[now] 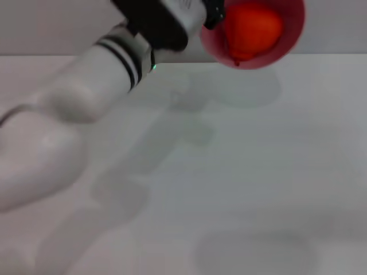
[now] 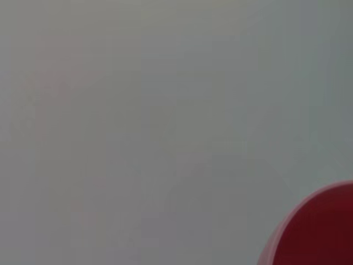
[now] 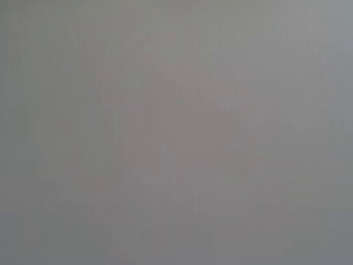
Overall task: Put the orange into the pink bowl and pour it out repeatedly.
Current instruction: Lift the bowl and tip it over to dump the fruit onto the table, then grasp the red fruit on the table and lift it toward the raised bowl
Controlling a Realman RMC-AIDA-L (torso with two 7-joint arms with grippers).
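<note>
The pink bowl [image 1: 293, 27] is held up in the air at the top of the head view, tipped so its opening faces the camera. The orange [image 1: 253, 28] lies inside it, against the lower wall. My left gripper [image 1: 211, 16] is shut on the bowl's left rim, with the white left arm reaching up from the lower left. Part of the bowl's rim also shows in the left wrist view [image 2: 322, 232]. My right gripper is out of view, and its wrist view shows only a plain grey surface.
The white table [image 1: 258, 166] spreads below the bowl, with the arm's and bowl's shadows on it. A pale wall rises behind the table's far edge [image 1: 321, 54].
</note>
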